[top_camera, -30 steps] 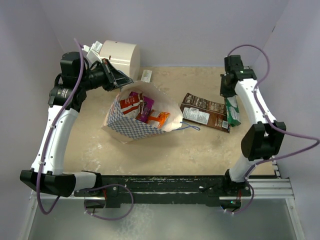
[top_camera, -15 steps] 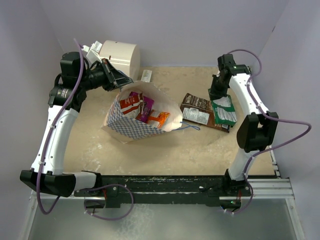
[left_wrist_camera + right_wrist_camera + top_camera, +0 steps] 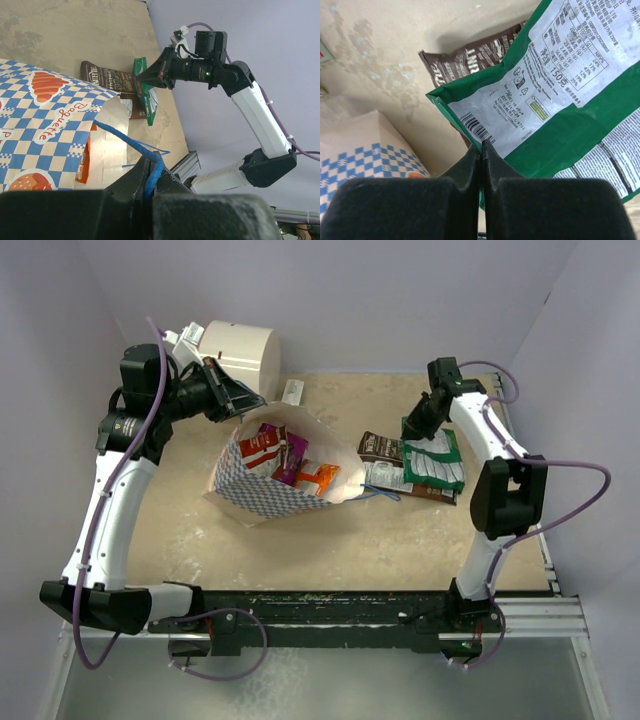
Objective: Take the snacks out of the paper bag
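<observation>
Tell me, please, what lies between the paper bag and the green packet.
The brown packet lies there, partly overlapped by the green packet, with the blue cord handle of the paper bag beside it; the top view shows this.

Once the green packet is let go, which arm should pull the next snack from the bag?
Right. The right fingers pinch only the green packet, outside the bag; the left fingers are shut on the bag's cord handle, which likely props it open.
</observation>
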### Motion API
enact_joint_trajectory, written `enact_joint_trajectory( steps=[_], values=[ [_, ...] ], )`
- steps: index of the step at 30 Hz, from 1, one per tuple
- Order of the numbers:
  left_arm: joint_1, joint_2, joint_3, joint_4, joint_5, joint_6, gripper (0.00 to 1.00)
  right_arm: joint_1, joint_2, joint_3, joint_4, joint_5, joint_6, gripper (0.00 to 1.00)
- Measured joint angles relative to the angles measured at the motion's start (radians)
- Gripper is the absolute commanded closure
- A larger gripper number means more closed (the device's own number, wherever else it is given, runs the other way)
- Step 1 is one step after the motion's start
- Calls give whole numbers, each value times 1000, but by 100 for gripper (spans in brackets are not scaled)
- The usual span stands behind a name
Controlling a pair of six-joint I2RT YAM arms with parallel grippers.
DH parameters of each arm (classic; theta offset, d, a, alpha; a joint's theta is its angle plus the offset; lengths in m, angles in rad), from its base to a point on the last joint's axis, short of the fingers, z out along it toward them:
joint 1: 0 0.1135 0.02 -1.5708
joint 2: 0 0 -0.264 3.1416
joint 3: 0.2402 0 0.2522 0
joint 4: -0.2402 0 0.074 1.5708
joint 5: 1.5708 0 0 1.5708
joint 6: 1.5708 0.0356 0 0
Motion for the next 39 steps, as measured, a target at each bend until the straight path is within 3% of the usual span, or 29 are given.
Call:
enact_joint_trajectory(
  steps=[8, 14, 15, 19, 20, 22, 25, 31, 36, 39],
  values=[
    [14, -10, -7, 1, -6, 0, 100, 63, 9, -58, 106, 23, 182, 94],
    [24, -10, -8, 8, -7, 0, 100, 123, 14, -79, 166, 54, 306, 85],
    [24, -10, -8, 10, -7, 0, 100, 130, 15, -88, 182, 58, 330, 81],
    [26, -15, -25, 23, -7, 0, 100, 154, 37, -100, 240, 57, 394, 45],
    [27, -15, -28, 25, -7, 0, 100, 156, 44, -100, 256, 51, 399, 40],
    [29, -15, -31, 30, -7, 0, 100, 160, 62, -98, 297, 8, 379, 30],
    [41, -16, -34, 32, -7, 0, 100, 157, 79, -93, 351, -108, 297, 28],
    [69, -16, -35, 35, -7, 0, 100, 72, 6, -132, 373, -338, -24, 19],
    [74, -16, -35, 37, -6, -1, 100, -193, -192, -260, 378, -381, -241, 17],
    [79, -16, -35, 37, -3, -2, 100, -340, -216, -274, 394, -384, -318, 17]
  ],
)
